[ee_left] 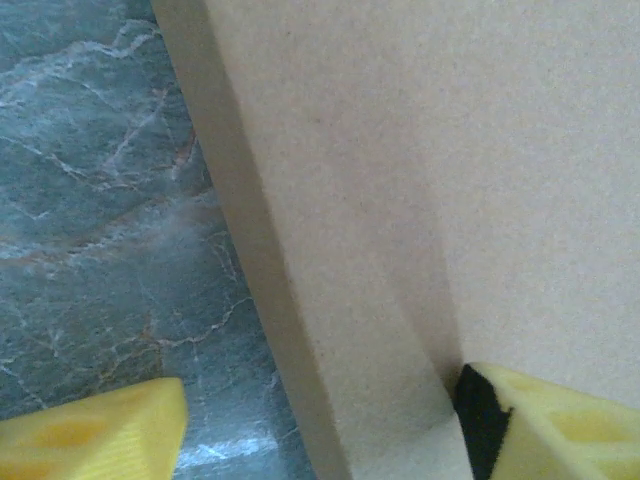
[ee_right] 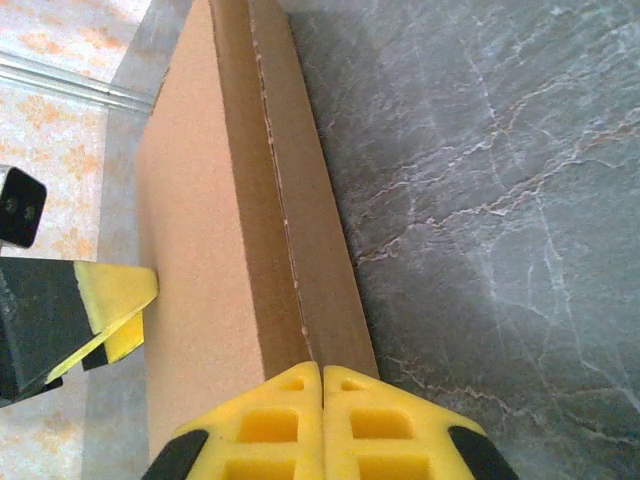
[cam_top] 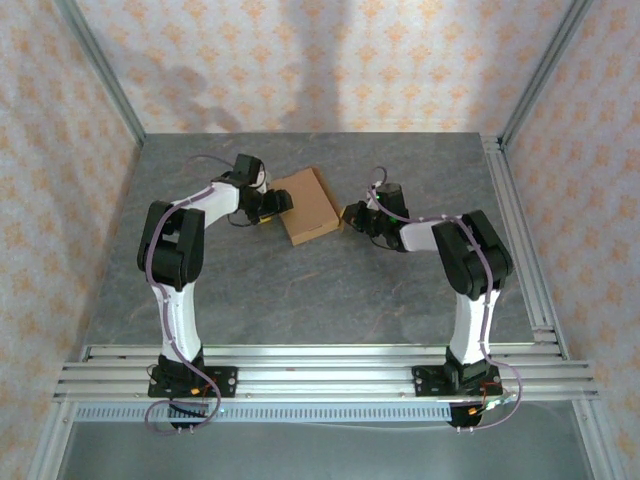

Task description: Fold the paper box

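L gripper (cam_top: 268, 208): spread wide, nothing pinched, straddling long edge of paper box (cam_top: 308, 205), w/ one yellow fingertip (ee_left: 560, 425) over the lid and the other above bare tabletop. R gripper (ee_right: 322, 405): pressed tight together, empty, tips right at box's opposite end by a corner; can't tell if touching. Paper box: closed, shallow, plain brown, flat on grey marbled table (cam_top: 300, 290), far-centre, btwn both grippers, skewed vs table edges. Seam along side wall in R wrist view.
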Robot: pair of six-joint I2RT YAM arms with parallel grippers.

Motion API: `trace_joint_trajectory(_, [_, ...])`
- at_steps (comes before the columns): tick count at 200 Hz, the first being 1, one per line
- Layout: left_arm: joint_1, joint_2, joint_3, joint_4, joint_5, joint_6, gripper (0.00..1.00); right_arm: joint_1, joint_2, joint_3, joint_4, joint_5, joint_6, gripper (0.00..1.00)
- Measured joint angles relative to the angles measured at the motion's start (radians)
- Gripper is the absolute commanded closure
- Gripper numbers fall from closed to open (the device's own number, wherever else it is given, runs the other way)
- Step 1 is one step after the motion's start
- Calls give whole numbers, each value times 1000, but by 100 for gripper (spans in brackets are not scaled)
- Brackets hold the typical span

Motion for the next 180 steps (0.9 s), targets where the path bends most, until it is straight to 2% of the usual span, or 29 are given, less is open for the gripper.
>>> trace_joint_trajectory(29, [0,-29,-36,8,-1,-7,21,0,-47,-2,-58,-2,-59,100])
trace_joint_trajectory(59, [0,-47,-74,39,18,-30,17,0,-96,12,-164,-1,-142,100])
trace_joint_trajectory(75, [-1,-53,-97,68,35,-46,11,1,-111,40,-238,-1,-197,100])
trace_joint_trajectory(88, [0,-58,-113,90,44,-57,0,3,-125,70,-306,2,-250,100])
trace_joint_trajectory(113, [-3,-87,-158,146,54,-82,0,19,-163,125,-410,7,-333,100])
trace_joint_trajectory(133, [-2,-114,-200,177,63,-111,8,41,-194,162,-481,26,-389,100])
trace_joint_trajectory(151, [-3,-128,-216,189,81,-132,21,58,-214,187,-534,34,-426,100])
trace_joint_trajectory(180, [-10,-163,-245,191,84,-150,23,74,-219,234,-603,40,-472,100])
